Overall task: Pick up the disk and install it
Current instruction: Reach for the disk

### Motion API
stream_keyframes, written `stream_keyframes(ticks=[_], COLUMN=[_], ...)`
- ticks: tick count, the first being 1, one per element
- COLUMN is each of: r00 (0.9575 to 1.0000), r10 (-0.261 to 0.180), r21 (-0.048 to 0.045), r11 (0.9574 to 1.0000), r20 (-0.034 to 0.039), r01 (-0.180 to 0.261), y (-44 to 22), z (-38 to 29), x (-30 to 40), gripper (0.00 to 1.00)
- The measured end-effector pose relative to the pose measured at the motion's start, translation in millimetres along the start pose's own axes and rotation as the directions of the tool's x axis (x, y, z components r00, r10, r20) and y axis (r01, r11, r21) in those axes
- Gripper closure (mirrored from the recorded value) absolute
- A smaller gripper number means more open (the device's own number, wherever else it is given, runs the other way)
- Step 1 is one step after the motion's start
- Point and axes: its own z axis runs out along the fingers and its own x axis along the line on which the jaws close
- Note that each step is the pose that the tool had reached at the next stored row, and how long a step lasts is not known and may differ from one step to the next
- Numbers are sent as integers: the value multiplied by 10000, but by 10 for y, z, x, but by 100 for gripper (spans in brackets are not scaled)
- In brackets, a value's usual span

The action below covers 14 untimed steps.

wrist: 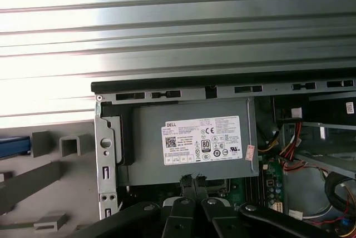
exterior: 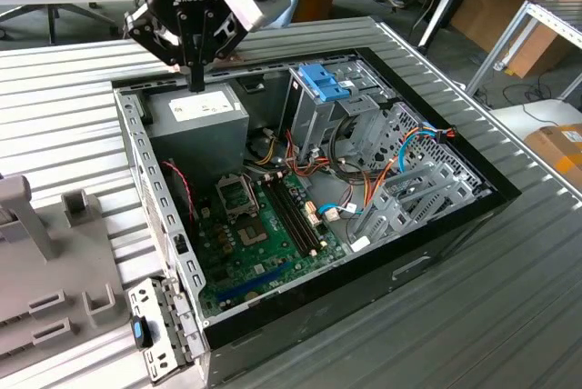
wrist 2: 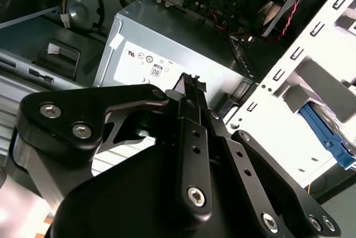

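Hand (exterior: 195, 78): fingers together, gripping nothing, poised over power-supply box (exterior: 195, 114), upper left of exterior view. Disk (wrist: 11, 144): blue rail at left margin of first wrist view, outside case wall (wrist: 105, 160), on grey fixture (wrist: 50, 193). Rail's long axis runs across frame, so the reach is sideways past the wall. Counted: one hand, one disk, one supply box, one blue cage latch (exterior: 323, 80).
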Motion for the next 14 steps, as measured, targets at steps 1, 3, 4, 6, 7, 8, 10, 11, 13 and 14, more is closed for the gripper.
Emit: stream_keyframes(ticks=[1, 3, 4, 6, 7, 8, 10, 11, 13, 14], r00=[10000, 10000, 10000, 10000, 10000, 10000, 10000, 10000, 10000, 10000], r10=[0, 0, -1, -1, -1, -1, -1, 0, 0, 0], r21=[0, 0, 0, 1, 0, 0, 0, 0, 1, 0], r11=[10000, 10000, 10000, 10000, 10000, 10000, 10000, 10000, 10000, 10000], r20=[0, 0, 0, 0, 0, 0, 0, 0, -1, 0], r01=[0, 0, 1, 1, 1, 1, 1, 0, 0, 0], y=[-1, -2, -2, -4, -6, -7, -9, -10, -11, -11], z=[0, -1, -1, -2, -2, -2, -3, -3, -4, -4], x=[14, 26, 32, 57, 75, 90, 117, 124, 141, 151], gripper=[89, 89, 89, 89, 89, 89, 89, 89, 89, 89])
